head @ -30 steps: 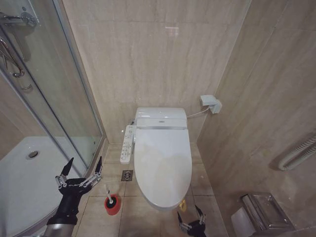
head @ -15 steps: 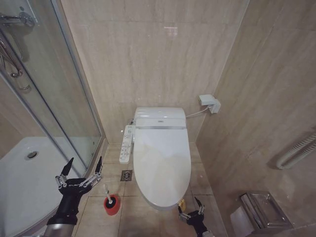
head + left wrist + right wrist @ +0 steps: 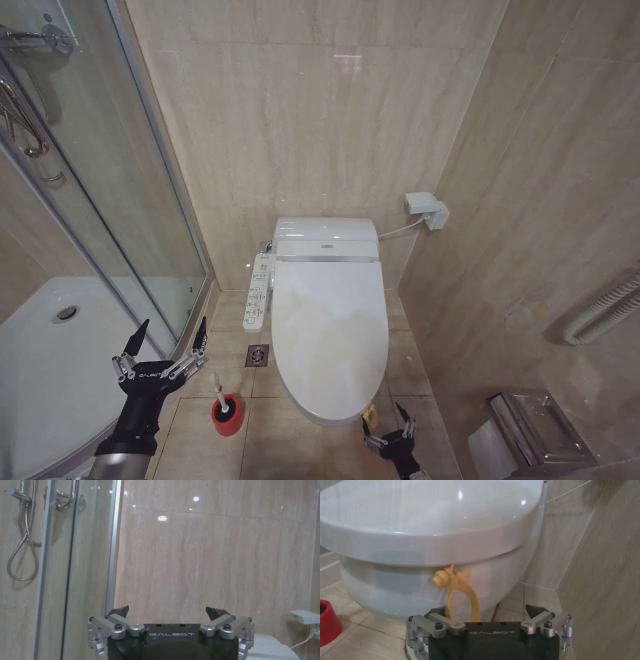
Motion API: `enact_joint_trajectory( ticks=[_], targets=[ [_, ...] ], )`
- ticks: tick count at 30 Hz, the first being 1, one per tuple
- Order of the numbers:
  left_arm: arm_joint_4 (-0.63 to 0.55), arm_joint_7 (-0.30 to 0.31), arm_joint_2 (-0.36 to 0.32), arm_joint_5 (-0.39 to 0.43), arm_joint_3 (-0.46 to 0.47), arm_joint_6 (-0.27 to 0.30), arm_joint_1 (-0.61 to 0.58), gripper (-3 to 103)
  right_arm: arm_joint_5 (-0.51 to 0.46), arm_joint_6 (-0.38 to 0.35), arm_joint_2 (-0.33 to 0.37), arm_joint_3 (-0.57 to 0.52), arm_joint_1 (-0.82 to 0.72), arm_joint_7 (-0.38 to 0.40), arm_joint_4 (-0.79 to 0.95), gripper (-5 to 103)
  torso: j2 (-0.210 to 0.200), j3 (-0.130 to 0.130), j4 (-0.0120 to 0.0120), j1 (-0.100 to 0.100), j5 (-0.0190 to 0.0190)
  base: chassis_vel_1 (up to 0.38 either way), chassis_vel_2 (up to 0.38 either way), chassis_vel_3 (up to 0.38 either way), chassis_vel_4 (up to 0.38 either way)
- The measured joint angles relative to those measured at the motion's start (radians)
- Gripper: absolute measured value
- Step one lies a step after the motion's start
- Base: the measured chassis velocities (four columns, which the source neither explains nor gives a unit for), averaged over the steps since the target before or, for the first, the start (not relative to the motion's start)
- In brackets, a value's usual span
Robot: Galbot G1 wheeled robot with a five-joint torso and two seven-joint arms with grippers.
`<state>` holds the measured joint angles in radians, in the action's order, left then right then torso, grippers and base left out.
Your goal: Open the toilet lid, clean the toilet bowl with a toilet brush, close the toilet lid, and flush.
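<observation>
My left gripper [image 3: 165,338]: black body, silver knuckle links with dark screws, black pointed fingertips [image 3: 139,329], white GALBOT lettering across the palm block, grey cuff at the wrist below. My right gripper [image 3: 386,414]: same build, black palm, silver hinges, dark tapered tips.

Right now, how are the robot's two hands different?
The left hand is held up high beside the shower glass, while the right hand sits low by the toilet lid's front edge. The left hand has nothing near its fingers; the right hand points at the lid's yellow loop. Both are open and empty.
</observation>
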<state>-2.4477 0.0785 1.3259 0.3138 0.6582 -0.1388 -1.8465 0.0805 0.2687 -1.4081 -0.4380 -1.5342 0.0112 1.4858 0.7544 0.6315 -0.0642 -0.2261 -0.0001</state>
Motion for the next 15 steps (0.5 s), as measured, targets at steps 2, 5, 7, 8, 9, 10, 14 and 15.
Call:
enact_joint_trajectory(
  ticks=[2,5,7,8,9,10,14,15],
  targets=[
    [0.000,0.000,0.000,0.000,0.000,0.000,0.000,100,0.001,0.008,0.002,-0.003,0.005,-0.002,-0.008,102,0.000,0.000,0.0000,0.000,-0.0001,0.000,0.000,0.000,0.000],
    [0.000,0.000,0.000,0.000,0.000,0.000,0.000,100,0.002,0.013,0.002,-0.004,0.005,-0.006,-0.011,102,0.000,0.000,0.0000,0.000,0.0000,0.000,0.000,0.000,0.000],
    [0.000,0.000,0.000,0.000,0.000,0.000,0.000,100,0.002,0.017,0.002,-0.005,0.004,-0.009,-0.013,102,0.000,0.000,0.0001,0.000,0.0000,0.000,0.000,0.000,0.000],
    [0.000,0.000,0.000,0.000,0.000,0.000,0.000,100,0.002,0.019,0.001,-0.006,0.004,-0.010,-0.013,79,0.000,0.000,0.0001,0.000,0.0000,0.000,0.000,0.000,0.000],
    [0.000,0.000,0.000,0.000,0.000,0.000,0.000,100,0.002,0.019,0.001,-0.006,0.004,-0.010,-0.013,79,0.000,0.000,0.0001,0.000,0.0000,0.000,0.000,0.000,0.000],
    [0.000,0.000,0.000,0.000,0.000,0.000,0.000,100,0.002,0.022,0.001,-0.006,0.003,-0.012,-0.013,79,0.000,0.000,0.0003,0.000,0.0000,0.000,0.000,0.000,0.000],
    [0.000,0.000,0.000,0.000,0.000,0.000,0.000,100,0.001,0.028,0.000,-0.008,0.001,-0.014,-0.013,79,0.000,0.000,0.0005,0.000,0.0002,0.000,0.000,0.000,0.000],
    [0.000,0.000,0.000,0.000,0.000,0.000,0.000,100,0.001,0.029,0.000,-0.009,-0.001,-0.014,-0.012,51,0.000,0.000,0.0005,0.000,0.0001,0.000,0.000,0.000,0.000]
  ],
)
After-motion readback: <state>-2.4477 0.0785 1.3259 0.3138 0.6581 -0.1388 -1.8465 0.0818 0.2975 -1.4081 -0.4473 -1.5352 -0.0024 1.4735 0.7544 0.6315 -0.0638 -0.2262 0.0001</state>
